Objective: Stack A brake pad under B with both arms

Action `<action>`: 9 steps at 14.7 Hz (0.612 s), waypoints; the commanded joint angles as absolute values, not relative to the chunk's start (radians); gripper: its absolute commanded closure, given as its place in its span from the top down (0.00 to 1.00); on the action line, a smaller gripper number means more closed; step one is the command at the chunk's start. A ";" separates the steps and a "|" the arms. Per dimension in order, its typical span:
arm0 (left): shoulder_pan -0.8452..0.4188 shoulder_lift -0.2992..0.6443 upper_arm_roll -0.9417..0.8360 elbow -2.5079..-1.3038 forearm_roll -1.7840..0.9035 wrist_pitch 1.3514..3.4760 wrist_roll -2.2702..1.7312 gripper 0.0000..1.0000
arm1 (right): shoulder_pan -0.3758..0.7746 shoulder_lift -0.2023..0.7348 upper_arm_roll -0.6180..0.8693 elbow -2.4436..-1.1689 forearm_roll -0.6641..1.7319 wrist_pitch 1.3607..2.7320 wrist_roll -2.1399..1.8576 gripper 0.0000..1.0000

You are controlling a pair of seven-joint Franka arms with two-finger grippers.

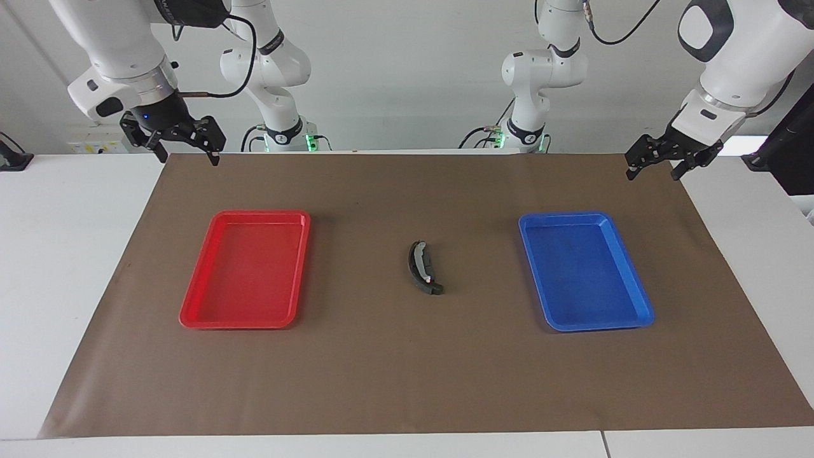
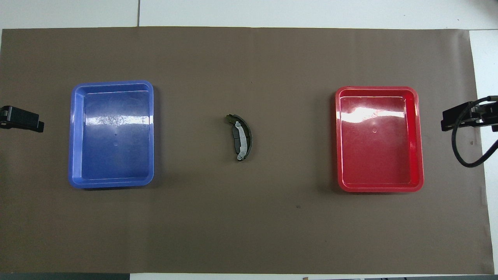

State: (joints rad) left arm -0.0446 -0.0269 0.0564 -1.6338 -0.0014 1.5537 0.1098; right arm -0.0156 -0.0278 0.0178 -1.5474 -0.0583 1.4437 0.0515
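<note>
B point(image 1: 414, 270), the long curved black crescent with a silvery strip, lies on the brown mat midway between the two trays; it also shows in the overhead view point(image 2: 242, 140). The short dark-grey A brake pad point(image 2: 235, 139) lies against B's inner curve, partly under the silvery strip. My right gripper point(image 1: 186, 151) hangs open and empty above the middle of the mat's side edge by the red tray's end, also in the overhead view point(image 2: 453, 120). My left gripper point(image 1: 655, 168) hangs open and empty above the middle of the mat's side edge by the blue tray's end, also in the overhead view point(image 2: 29, 122). Both are far from the pieces.
A red tray point(image 1: 191, 305) lies toward the right arm's end of the table, with nothing in it. A blue tray point(image 1: 636, 299) lies toward the left arm's end, also with nothing in it. The brown mat point(image 1: 407, 381) covers most of the white table.
</note>
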 commanded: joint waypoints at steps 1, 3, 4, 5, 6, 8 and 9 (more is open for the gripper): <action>-0.035 -0.057 0.052 -1.667 -0.005 1.568 0.112 0.99 | -0.021 -0.012 0.018 -1.532 -0.055 1.433 0.037 0.99; -0.035 -0.057 0.052 -1.667 -0.005 1.568 0.112 0.99 | -0.021 -0.015 0.018 -1.536 -0.057 1.433 0.034 0.99; -0.035 -0.057 0.052 -1.667 -0.006 1.568 0.112 0.99 | -0.021 -0.017 0.018 -1.539 -0.057 1.433 0.034 0.99; -0.035 -0.057 0.052 -1.667 -0.006 1.568 0.112 0.99 | -0.021 -0.017 0.018 -1.540 -0.057 1.434 0.034 0.99; -0.035 -0.057 0.052 -1.667 -0.006 1.568 0.112 0.99 | -0.021 -0.017 0.018 -1.542 -0.057 1.434 0.035 0.99; -0.035 -0.057 0.052 -1.667 -0.006 1.568 0.112 0.99 | -0.017 -0.017 0.020 -1.542 -0.057 1.434 0.032 0.99; -0.035 -0.057 0.052 -1.667 -0.005 1.568 0.112 0.99 | -0.017 -0.018 0.020 -1.542 -0.057 1.433 0.031 0.99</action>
